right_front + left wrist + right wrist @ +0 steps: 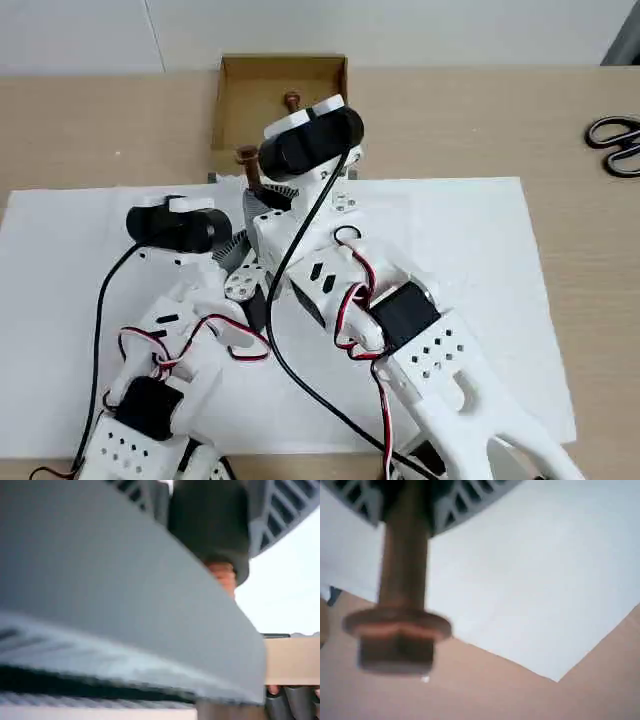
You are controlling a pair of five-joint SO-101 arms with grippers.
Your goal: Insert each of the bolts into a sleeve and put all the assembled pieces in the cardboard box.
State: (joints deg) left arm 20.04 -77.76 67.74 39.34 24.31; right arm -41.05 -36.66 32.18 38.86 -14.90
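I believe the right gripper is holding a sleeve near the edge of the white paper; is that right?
Not quite: the right gripper holds a bolt, not a sleeve, gripped by its shank with the flanged head pointing away. The right wrist view shows it, near the edge of the white paper.

White paper sheet [450,240] covers the table [100,120]; scissors [614,146] near its edge.

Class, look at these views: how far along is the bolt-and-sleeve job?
Done: three; a bolt head shows over the box, the rest hidden. In hand: right gripper clamps another bolt; left gripper clamps a dark sleeve. Left: joining them, then boxing.
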